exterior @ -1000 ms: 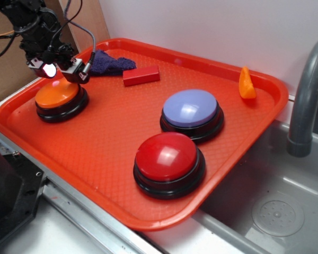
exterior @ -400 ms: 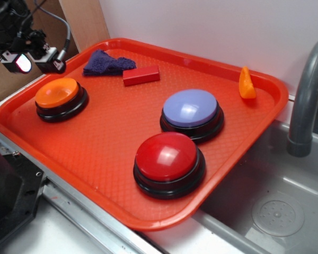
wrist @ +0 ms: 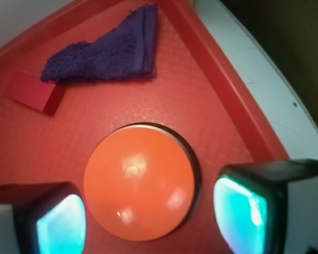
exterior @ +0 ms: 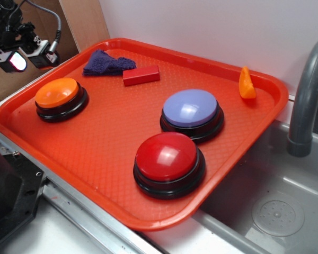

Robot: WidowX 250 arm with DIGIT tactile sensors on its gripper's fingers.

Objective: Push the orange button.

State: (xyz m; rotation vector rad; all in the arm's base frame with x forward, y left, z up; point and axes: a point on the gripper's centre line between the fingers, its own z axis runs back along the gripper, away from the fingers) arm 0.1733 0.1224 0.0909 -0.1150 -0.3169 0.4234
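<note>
a plain white wall backs a grey sink surface, and on it sits a wide, textured red plastic tray [exterior: 95, 174] that carries everything; places below are given from the orange button. the round, glossy orange dome button on a black circular base [exterior: 57, 93] stands at the tray's left end, near the left rim. behind it and to the right, toward the wall, lies a crumpled dark purple cloth [exterior: 107, 63], and just beyond that a small red rectangular block [exterior: 141, 75]. farther right along the tray is a larger lavender dome button on a black base [exterior: 191, 109], and nearer the front edge a red dome button on a black base [exterior: 167, 157]. well off at the far right rim is a small orange wedge-shaped piece [exterior: 247, 83]. past the tray's right end a grey curved faucet [exterior: 306, 95] rises over the sink basin.

the black gripper [exterior: 22, 55] hangs above and to the left of the orange button, clear of it, out over the tray's left rim. in the wrist view its two fingers [wrist: 58, 219] are spread well apart and hold nothing, and the orange dome [wrist: 139, 182] shows between them, directly below.

the relation that counts: the button lies beneath the gripper, down and slightly to the right in the outside view. a press would call for a straight descent onto the dome's crown.
</note>
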